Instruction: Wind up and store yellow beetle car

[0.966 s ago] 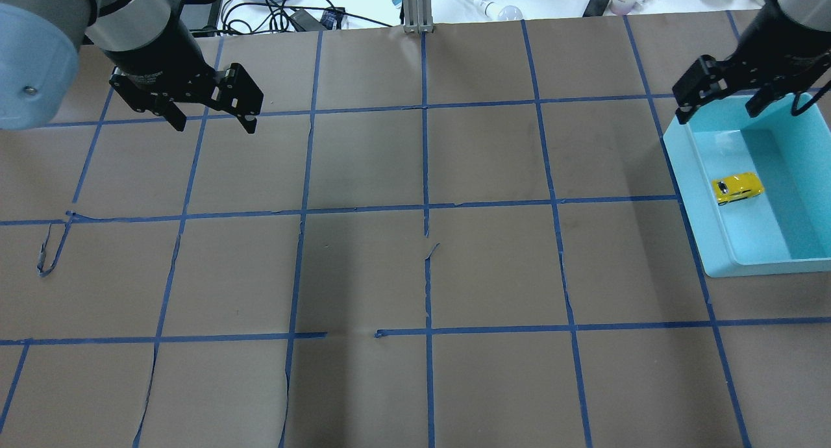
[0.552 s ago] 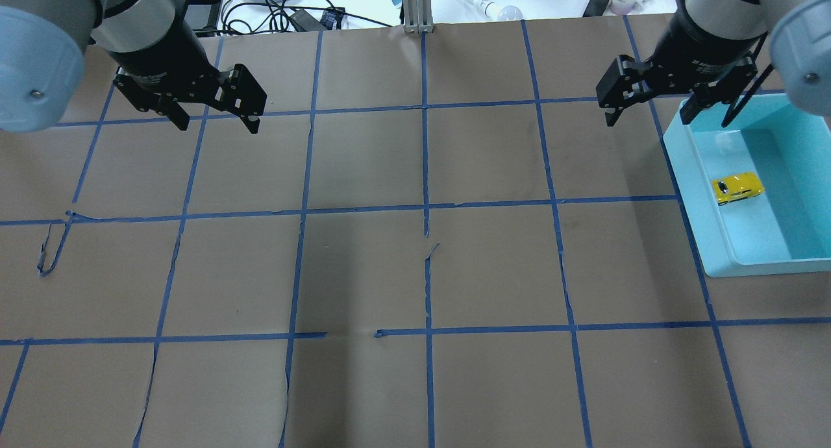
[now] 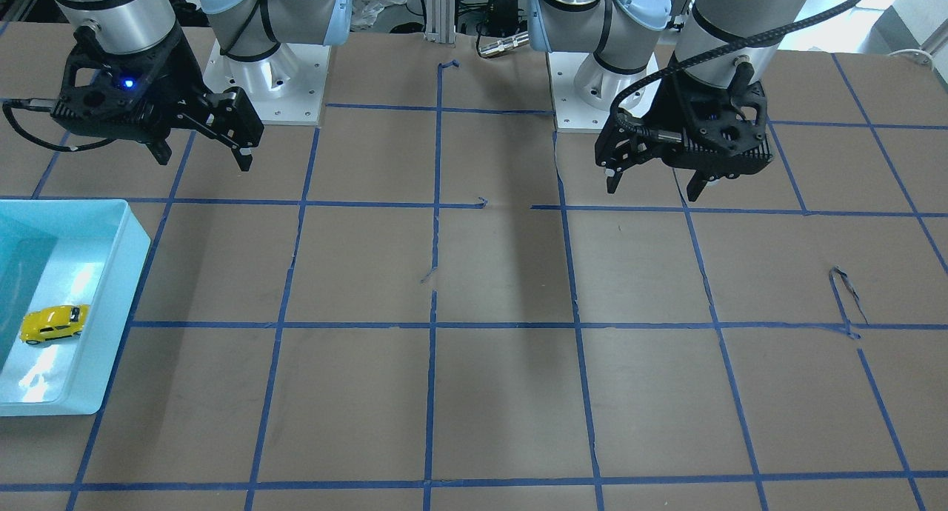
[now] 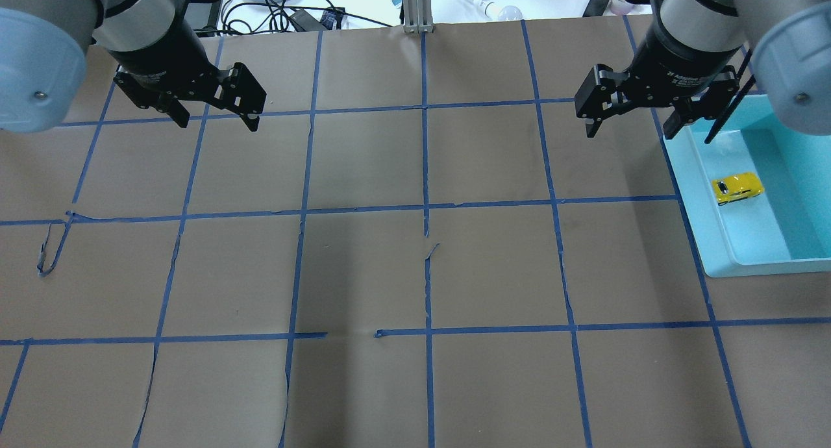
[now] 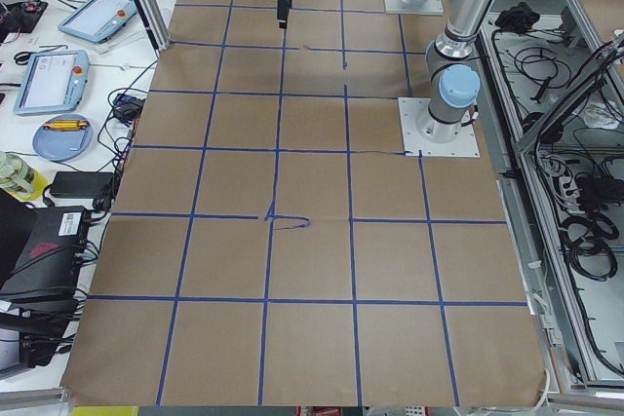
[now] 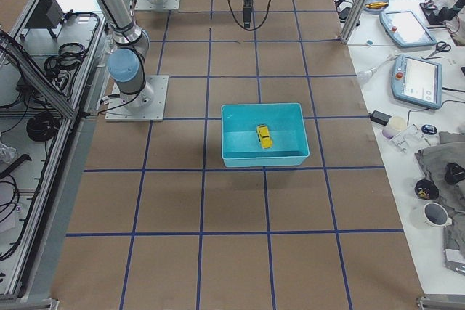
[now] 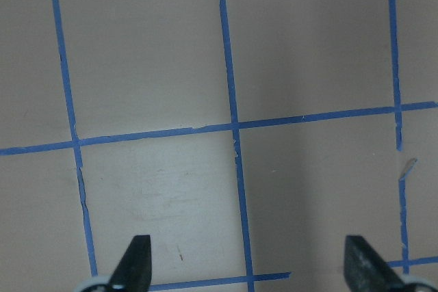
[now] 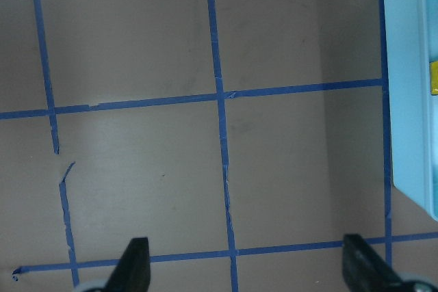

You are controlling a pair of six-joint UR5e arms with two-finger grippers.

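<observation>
The yellow beetle car (image 4: 737, 188) lies inside a teal bin (image 4: 766, 265) at the table's right side. It also shows in the front-facing view (image 3: 53, 324) and the exterior right view (image 6: 264, 136). My right gripper (image 4: 630, 134) is open and empty, above the table just left of the bin's far corner. The right wrist view shows its fingers apart over bare paper, with the bin (image 8: 410, 100) at the right edge. My left gripper (image 4: 216, 128) is open and empty at the far left, over bare paper in the left wrist view (image 7: 250, 264).
Brown paper with a blue tape grid covers the table. A loose curl of tape (image 4: 49, 253) lies at the left. Cables, a light bulb (image 4: 509, 11) and a cup sit beyond the far edge.
My right gripper has moved left, from over the bin's far corner to over the table beside it. The left gripper has barely moved. The car has stayed in the bin.
</observation>
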